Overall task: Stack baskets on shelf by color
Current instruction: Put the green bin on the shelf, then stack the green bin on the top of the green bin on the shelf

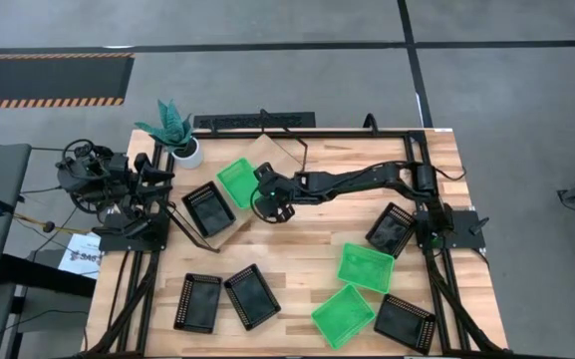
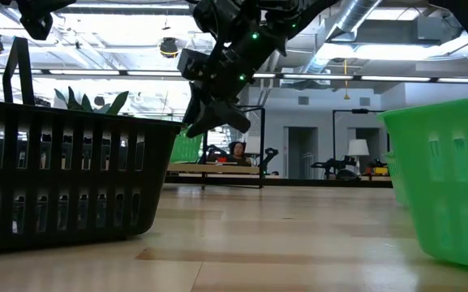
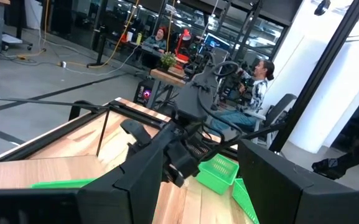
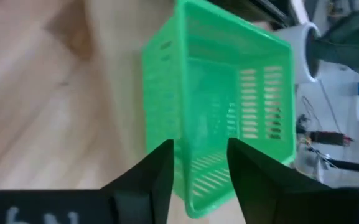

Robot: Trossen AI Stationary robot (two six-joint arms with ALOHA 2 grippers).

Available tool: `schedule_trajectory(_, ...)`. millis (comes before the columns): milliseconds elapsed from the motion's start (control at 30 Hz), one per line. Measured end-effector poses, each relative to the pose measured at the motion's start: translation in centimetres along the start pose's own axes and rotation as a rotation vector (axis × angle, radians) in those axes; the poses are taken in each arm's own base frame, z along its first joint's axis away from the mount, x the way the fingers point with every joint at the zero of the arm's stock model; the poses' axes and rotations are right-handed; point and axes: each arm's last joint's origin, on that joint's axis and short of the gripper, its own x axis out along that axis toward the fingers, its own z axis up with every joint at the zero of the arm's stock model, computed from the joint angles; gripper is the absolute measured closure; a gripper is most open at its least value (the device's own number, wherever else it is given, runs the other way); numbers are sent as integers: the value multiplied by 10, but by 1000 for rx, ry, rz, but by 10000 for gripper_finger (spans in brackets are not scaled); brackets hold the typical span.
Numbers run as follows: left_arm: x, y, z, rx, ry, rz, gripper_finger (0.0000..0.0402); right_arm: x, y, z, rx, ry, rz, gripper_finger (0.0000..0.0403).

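Observation:
The shelf (image 1: pixel 279 160), a light-wood board on a black wire frame, stands at the table's far middle. One green basket (image 1: pixel 235 181) and one black basket (image 1: pixel 207 207) sit side by side on it, bottoms down. My right gripper (image 1: pixel 265 202) is open just over the green basket's near end (image 4: pixel 198 186), with a finger (image 4: pixel 157 171) to either side; it also shows raised in the low view (image 2: pixel 213 118). My left gripper (image 3: pixel 185 205) is open and empty, parked at the table's left edge (image 1: pixel 118 194).
Loose on the table are black baskets (image 1: pixel 198 301), (image 1: pixel 252 295), (image 1: pixel 391 229), (image 1: pixel 405 321) and green baskets (image 1: pixel 366 266), (image 1: pixel 343 315). A potted plant (image 1: pixel 172 132) stands at the far left beside the shelf. People sit at desks beyond the table (image 3: pixel 263 78).

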Motion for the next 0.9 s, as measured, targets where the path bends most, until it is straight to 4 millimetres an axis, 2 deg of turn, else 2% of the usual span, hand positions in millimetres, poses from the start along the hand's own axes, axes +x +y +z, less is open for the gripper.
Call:
schedule_trajectory(167,0,0,0,0,0,0,203,0,-3,0,0,50,-70,212)
schedule_trajectory(300,0,0,0,0,0,0,203,-4,3,7,-9,82,-88,214)
schedule_trajectory(400,0,0,0,0,0,0,203,-18,11,24,29,103,-144,218)
schedule_trajectory(500,0,0,0,1,2,-6,203,-48,18,42,152,119,-198,219)
schedule_trajectory(567,0,0,0,1,3,-7,203,-69,26,51,276,143,-218,217)
schedule_trajectory(667,0,0,0,1,3,-9,203,-103,41,54,559,201,-222,213)
schedule_trajectory(800,0,0,0,-2,3,-9,203,-153,63,44,1104,342,-145,212)
schedule_trajectory(900,0,0,0,3,2,-5,203,-178,83,36,1355,541,-90,215)
